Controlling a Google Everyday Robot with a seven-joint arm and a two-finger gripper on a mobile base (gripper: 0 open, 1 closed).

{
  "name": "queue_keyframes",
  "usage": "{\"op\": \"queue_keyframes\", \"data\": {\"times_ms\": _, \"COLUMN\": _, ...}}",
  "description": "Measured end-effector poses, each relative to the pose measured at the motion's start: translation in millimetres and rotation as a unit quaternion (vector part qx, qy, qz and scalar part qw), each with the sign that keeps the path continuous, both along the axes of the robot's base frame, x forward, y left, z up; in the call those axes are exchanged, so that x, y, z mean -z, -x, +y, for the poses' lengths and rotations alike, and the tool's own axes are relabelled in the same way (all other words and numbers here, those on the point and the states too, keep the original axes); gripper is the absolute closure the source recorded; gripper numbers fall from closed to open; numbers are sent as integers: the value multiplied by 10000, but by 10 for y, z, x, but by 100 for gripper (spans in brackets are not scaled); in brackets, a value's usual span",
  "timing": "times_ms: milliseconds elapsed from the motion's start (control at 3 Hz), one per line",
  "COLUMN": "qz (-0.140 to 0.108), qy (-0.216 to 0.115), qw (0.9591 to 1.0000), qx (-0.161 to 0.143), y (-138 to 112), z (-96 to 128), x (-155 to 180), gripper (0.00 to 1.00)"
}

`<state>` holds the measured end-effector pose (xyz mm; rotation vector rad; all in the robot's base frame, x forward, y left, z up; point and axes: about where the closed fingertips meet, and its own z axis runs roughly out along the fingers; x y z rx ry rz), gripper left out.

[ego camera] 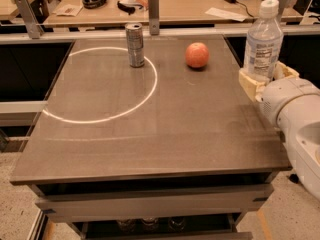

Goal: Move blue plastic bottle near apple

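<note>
- The bottle (263,43) is seen upright at the right edge of the counter (175,129), toward the far right corner, its white cap uppermost.
- The bottle's lower part is clasped by the gripper (263,79); one tan finger (248,84) is pressed to its left side and the other is seen at its right, so the bottle is firmly grasped.
- The bottle's base is held clear of the counter.
- The white arm (295,106) is extended in from beyond the right edge, and the near right corner is partly overhung by it.
- The apple (197,55) is set near the far edge, right of centre, and is well apart from the bottle, with bare counter between them.
- A can (134,45) is stood upright near the far edge, left of the apple, on the line of a white ring (154,81).
- The ring is spread over the left half of the counter, from the far edge toward the left edge.
- The whole near half of the counter is left bare, from the left edge across to the arm.
- The far edge is bounded by a metal rail with a post (153,6), behind which a cluttered desk (200,9) is seen.
</note>
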<state>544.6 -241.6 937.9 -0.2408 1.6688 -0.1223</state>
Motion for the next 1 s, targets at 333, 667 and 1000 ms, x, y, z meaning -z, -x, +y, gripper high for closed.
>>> {"op": "queue_keyframes", "data": {"times_ms": 333, "qz": 15, "qy": -49, "qw": 10000, "qx": -41, "y": -206, "z": 168, "x": -16, "gripper": 100}}
{"op": "queue_keyframes", "data": {"times_ms": 667, "qz": 157, "qy": -254, "qw": 9996, "qx": -31, "y": -421, "z": 307, "x": 25, "gripper": 100}}
{"op": "queue_keyframes", "data": {"times_ms": 1000, "qz": 284, "qy": -462, "qw": 9985, "qx": 62, "y": -649, "z": 384, "x": 93, "gripper": 100}}
